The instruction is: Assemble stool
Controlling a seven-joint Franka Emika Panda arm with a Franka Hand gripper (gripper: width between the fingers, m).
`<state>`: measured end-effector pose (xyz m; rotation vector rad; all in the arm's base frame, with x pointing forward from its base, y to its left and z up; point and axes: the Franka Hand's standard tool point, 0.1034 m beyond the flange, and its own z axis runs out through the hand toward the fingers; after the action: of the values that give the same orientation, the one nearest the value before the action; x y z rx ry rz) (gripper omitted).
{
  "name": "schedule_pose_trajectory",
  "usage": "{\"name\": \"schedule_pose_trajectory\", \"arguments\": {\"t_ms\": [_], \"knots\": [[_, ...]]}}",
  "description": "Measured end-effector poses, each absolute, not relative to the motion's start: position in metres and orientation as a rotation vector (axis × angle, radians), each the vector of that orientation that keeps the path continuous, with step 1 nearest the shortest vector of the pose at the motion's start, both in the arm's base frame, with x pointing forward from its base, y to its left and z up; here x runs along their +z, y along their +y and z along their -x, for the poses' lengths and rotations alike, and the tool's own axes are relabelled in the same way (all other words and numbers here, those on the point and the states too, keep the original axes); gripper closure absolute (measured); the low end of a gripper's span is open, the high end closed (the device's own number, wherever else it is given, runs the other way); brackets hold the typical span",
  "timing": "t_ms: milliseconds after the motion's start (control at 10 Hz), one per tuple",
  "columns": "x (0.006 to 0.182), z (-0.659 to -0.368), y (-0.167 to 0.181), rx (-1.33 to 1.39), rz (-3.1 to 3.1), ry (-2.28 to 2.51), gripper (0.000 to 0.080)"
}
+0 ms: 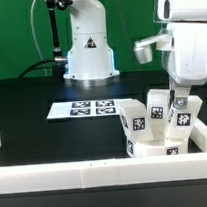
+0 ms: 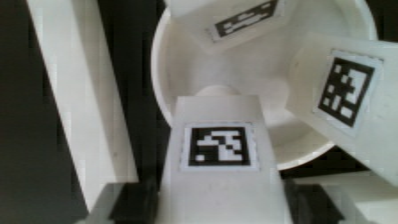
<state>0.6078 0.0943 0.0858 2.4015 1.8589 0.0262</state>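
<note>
**Leg held over the seat, near the border rail**

In the exterior view, the gripper (image 1: 177, 98) hung at the exterior view's right, above a cluster of white tagged stool parts. A leg (image 1: 179, 114) stood upright directly under the fingers, with another leg (image 1: 133, 121) just beside it, both apparently on the round seat (image 1: 155, 146). The seat lay close against the white border rail (image 1: 96, 173). The marker board (image 1: 82, 109) lay flat, well apart, toward the arm's base.

In the wrist view, the fingers (image 2: 139, 198) were clenched on the tagged leg (image 2: 222, 140), which reached toward the seat (image 2: 196, 60); the rail (image 2: 80, 100) ran alongside.

The step looked like seating or screwing this leg into the seat. Doing it well probably meant keeping the leg square to the seat face, pressing lightly while turning, and letting the rail brace the seat against spinning.
</note>
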Motion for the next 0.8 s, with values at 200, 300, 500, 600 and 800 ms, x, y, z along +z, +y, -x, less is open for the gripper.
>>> {"name": "schedule_pose_trajectory", "arguments": {"t_ms": [200, 300, 500, 600, 800], "knots": [[0.0853, -0.6080, 0.0932, 0.067, -2.571, 1.610, 0.0465], [0.0851, -0.6076, 0.0943, 0.090, -2.652, 1.472, 0.0465], [0.0849, -0.6069, 0.0974, 0.131, -2.786, 1.207, 0.0464], [0.0849, -0.6064, 0.0987, 0.150, -2.837, 1.089, 0.0464], [0.0846, -0.6061, 0.0998, 0.170, -2.942, 0.802, 0.0463]]}}
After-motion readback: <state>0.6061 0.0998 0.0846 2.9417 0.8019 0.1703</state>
